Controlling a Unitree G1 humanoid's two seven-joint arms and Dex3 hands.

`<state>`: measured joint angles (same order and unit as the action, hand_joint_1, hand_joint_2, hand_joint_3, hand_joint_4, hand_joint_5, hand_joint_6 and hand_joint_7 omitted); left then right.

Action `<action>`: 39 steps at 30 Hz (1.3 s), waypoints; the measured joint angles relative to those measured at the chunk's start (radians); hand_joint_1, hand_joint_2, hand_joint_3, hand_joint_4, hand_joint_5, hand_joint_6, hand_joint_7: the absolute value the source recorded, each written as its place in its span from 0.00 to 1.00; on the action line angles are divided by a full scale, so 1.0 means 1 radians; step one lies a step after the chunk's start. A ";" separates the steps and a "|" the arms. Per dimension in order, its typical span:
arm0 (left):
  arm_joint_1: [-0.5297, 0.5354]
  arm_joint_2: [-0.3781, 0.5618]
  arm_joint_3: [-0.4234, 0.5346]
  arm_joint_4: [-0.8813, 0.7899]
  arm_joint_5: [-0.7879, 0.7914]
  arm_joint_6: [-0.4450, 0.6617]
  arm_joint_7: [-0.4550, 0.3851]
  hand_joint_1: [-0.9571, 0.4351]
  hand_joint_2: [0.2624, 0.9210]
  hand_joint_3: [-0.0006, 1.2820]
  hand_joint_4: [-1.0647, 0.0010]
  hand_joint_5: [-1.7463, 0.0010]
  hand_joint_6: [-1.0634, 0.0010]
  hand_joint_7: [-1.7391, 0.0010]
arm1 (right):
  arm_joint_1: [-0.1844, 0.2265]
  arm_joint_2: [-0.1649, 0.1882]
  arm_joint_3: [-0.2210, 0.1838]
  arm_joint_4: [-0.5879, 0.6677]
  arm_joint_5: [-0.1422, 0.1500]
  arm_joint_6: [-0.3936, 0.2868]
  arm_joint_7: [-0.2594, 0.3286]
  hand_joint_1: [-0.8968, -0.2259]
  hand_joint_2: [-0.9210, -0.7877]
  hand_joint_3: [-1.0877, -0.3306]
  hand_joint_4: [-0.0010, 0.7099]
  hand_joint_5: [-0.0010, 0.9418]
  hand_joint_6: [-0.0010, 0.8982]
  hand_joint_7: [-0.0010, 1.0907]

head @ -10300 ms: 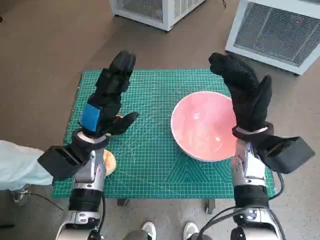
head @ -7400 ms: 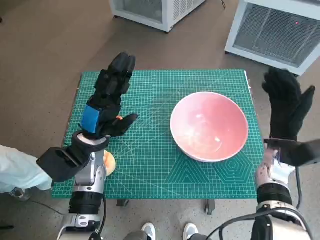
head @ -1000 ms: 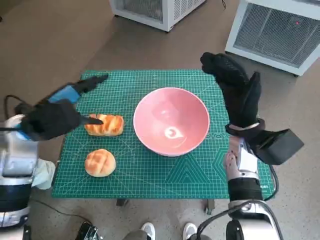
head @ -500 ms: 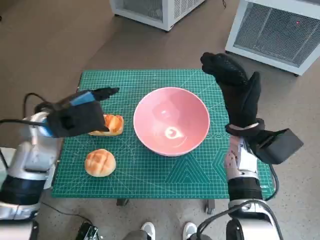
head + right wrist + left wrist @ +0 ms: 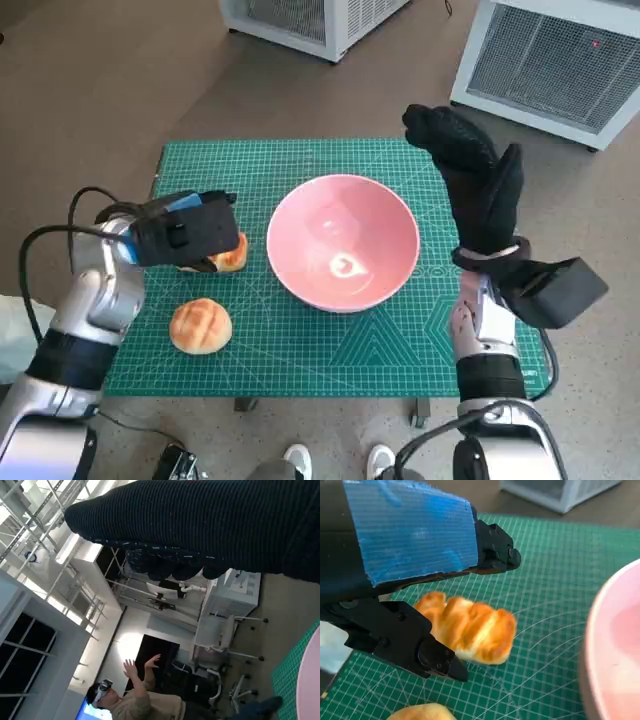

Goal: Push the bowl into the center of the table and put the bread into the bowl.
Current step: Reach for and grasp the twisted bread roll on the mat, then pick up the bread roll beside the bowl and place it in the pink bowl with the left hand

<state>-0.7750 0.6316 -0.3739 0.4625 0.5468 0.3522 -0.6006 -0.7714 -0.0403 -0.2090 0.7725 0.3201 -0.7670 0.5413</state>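
The pink bowl (image 5: pixel 342 242) already sits about mid-frame on the green mat (image 5: pixel 300 350) that covers the bench, so what's left is the bread. The left hand (image 5: pixel 185 232) is at centre-left of the head view, over the long glazed bread (image 5: pixel 228 254). From the camera behind that hand, its black fingers (image 5: pixel 420 645) are parted to either side of the loaf (image 5: pixel 470 629), and I can't tell that they touch it, so nothing is held yet. A second, round bun (image 5: pixel 200 325) lies lower left, near the mat's front edge. The right hand (image 5: pixel 478 190) stands upright at the right of the frame beside the bowl, its gloved fingers together and holding nothing.

The risk I'd watch for is a shallow pinch. The loaf looks soft and glossy, so it could squash or slip out on the way to the bowl. A low carry might also clip the bowl's rim and shove the bowl off centre.
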 measured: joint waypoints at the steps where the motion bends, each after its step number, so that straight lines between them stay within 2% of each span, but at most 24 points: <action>1: -0.006 -0.006 -0.007 0.024 0.006 -0.002 0.005 0.65 0.73 0.00 0.87 1.00 0.73 1.00 | 0.000 0.000 -0.001 0.000 0.000 -0.001 0.000 0.33 0.00 0.48 0.36 0.00 0.26 0.31; 8: -0.048 -0.052 -0.052 0.191 0.047 -0.027 0.052 0.66 0.74 0.00 0.81 0.99 0.68 0.99 | 0.000 0.000 -0.003 0.000 0.000 -0.001 0.000 0.33 0.00 0.49 0.36 0.00 0.26 0.32; 10: -0.058 -0.065 -0.062 0.238 0.054 -0.037 0.069 0.67 0.74 0.00 0.76 0.98 0.65 0.99 | 0.000 0.001 -0.004 -0.001 0.000 -0.001 0.000 0.33 0.00 0.49 0.36 0.00 0.26 0.32; 12: -0.069 -0.080 -0.075 0.287 0.070 -0.047 0.092 0.68 0.75 0.00 0.62 0.95 0.60 0.98 | 0.001 0.002 -0.004 -0.002 0.000 -0.001 0.000 0.33 0.00 0.49 0.36 0.00 0.26 0.32; 13: -0.073 -0.086 -0.079 0.306 0.075 -0.054 0.105 0.68 0.75 0.00 0.59 0.87 0.58 0.98 | 0.001 0.002 -0.004 -0.002 0.001 -0.001 0.000 0.34 0.00 0.49 0.36 0.00 0.26 0.32; 14: -0.077 -0.090 -0.083 0.323 0.080 -0.061 0.117 0.69 0.76 0.00 0.60 0.72 0.55 0.99 | 0.001 0.002 -0.005 -0.003 0.001 -0.001 0.000 0.34 0.00 0.49 0.36 0.00 0.25 0.32; 15: -0.084 -0.095 -0.087 0.343 0.083 -0.071 0.132 0.79 0.84 0.03 0.51 0.56 0.51 0.99 | 0.001 0.003 -0.005 -0.004 0.003 0.000 0.000 0.34 0.00 0.49 0.36 0.00 0.25 0.33; 16: -0.090 -0.099 -0.089 0.361 0.085 -0.081 0.144 0.82 0.87 0.03 0.48 0.51 0.49 0.98 | 0.001 0.003 -0.005 -0.004 0.007 0.001 0.000 0.34 0.00 0.49 0.36 0.00 0.25 0.33; 18: -0.103 -0.105 -0.094 0.397 0.090 -0.101 0.169 0.90 0.94 0.05 0.41 0.38 0.40 0.96 | 0.001 0.003 -0.006 -0.004 0.011 0.002 0.001 0.34 0.00 0.49 0.36 0.00 0.25 0.33; 20: -0.113 -0.109 -0.097 0.424 0.097 -0.118 0.192 0.93 0.96 0.06 0.38 0.34 0.34 0.94 | 0.001 0.003 -0.006 -0.004 0.014 0.003 0.001 0.34 0.00 0.50 0.36 0.00 0.25 0.34; 22: -0.117 -0.110 -0.101 0.441 0.105 -0.134 0.213 0.94 0.98 0.04 0.35 0.33 0.29 0.88 | 0.001 0.003 -0.006 -0.004 0.017 0.004 0.002 0.34 0.00 0.50 0.37 0.00 0.25 0.34; 25: -0.119 -0.111 -0.104 0.450 0.111 -0.161 0.232 0.77 0.99 0.05 0.33 0.31 0.38 0.54 | 0.001 0.003 -0.006 -0.004 0.023 0.005 0.002 0.33 0.00 0.50 0.37 0.00 0.25 0.34; 27: -0.119 -0.110 -0.104 0.453 0.113 -0.180 0.241 0.73 0.99 0.05 0.34 0.31 0.39 0.45 | 0.001 0.003 -0.006 -0.005 0.028 0.006 0.003 0.33 0.00 0.51 0.37 0.00 0.25 0.35; 32: -0.118 -0.103 -0.103 0.451 0.114 -0.223 0.257 0.70 1.00 0.04 0.34 0.33 0.39 0.37 | 0.001 0.003 -0.005 -0.008 0.029 0.012 0.003 0.33 0.00 0.51 0.37 0.00 0.25 0.35; 39: -0.095 -0.071 -0.072 0.369 0.096 -0.251 0.246 0.69 0.99 0.04 0.35 0.28 0.35 0.42 | 0.002 0.004 -0.005 -0.015 0.030 0.015 0.004 0.33 0.00 0.51 0.37 0.00 0.24 0.35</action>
<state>-0.8699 0.5610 -0.4459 0.8314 0.6425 0.1015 -0.3547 -0.7693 -0.0365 -0.2140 0.7579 0.3497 -0.7518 0.5454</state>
